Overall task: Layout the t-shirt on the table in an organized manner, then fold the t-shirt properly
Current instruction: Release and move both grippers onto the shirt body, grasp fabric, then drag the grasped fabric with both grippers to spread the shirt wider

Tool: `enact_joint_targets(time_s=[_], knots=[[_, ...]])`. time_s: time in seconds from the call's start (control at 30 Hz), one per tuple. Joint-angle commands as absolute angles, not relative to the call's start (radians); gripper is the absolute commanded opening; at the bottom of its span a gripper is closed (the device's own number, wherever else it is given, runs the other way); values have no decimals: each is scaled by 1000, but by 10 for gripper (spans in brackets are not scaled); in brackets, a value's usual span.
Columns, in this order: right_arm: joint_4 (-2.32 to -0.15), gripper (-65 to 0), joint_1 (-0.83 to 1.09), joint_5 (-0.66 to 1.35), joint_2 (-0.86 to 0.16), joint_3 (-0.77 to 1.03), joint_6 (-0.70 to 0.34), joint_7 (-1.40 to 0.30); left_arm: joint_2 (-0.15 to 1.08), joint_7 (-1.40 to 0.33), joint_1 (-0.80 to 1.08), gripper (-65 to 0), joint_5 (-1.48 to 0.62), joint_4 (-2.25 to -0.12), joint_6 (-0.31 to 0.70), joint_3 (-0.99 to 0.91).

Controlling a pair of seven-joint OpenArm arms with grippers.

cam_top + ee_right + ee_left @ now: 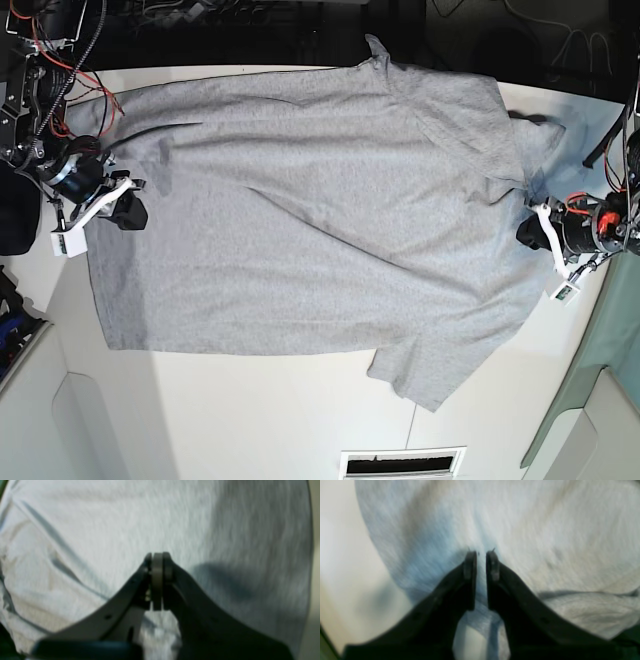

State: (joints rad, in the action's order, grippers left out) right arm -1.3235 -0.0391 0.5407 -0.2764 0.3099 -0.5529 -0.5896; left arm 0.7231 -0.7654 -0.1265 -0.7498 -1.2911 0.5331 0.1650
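The light grey t-shirt (300, 200) lies spread, plain side up, across the white table (250, 420), hem to the left and collar end to the right. My left gripper (530, 232) sits at the collar end. In the left wrist view its jaws (481, 555) are almost together, with nothing between them. My right gripper (130, 212) sits at the hem end, just inside the edge. Up close its fingers (157, 555) are shut with nothing between the pads.
Cables and dark equipment (250, 30) line the far edge of the table. A pale grey-green panel (600, 350) stands at the right, and a slotted vent (400, 462) lies near the front edge. A sleeve (420, 375) points toward the front.
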Motion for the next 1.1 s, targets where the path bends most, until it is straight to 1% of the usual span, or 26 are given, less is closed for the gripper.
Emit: enact_joint_targets(time_s=[0.0,0.1,0.17,0.3,0.43,0.47,0.57,0.63,0.73,0.83,0.97,1.07], knots=[[-1331,-650,-69,532,-290,313,-558,-546,743,-737,-121,-555,-760,-1341,535,119],[-1303,-650,-109,459,-285,295,-558,-504,704,-728,-59,-495,-766,-1375,536,52],[-1267,-650,-144,432,-282,271,-558,-496,662,-714,-52,-492,-739,-1370,525,46],[-1151,-650,-237,338,-283,197,-558,-467,563,-715,-52,-494,-664,-1332,437,46],[-1052,-650,-301,267,-297,130,-557,-467,504,-719,-47,-502,-620,-1268,430,46],[-1036,-650,-302,268,-306,116,-557,-470,494,-719,-47,-507,-609,-1249,430,46],[-1015,-650,-283,296,-337,82,-557,-537,471,-701,-56,-571,-568,-1186,430,46],[-1016,-650,-250,357,-360,76,-557,-585,460,-694,-80,-601,-543,-1134,428,47],[-1047,-650,-175,495,-402,77,-558,-584,442,-670,-139,-607,-490,-1049,377,47],[-1139,-650,-81,585,-421,88,-559,-585,421,-620,-220,-607,-451,-960,342,47],[-1291,-650,26,618,-396,92,-577,-597,360,-603,-344,-607,-435,-839,340,47],[-1368,-650,47,603,-356,91,-575,-603,305,-599,-427,-607,-425,-762,347,57]])
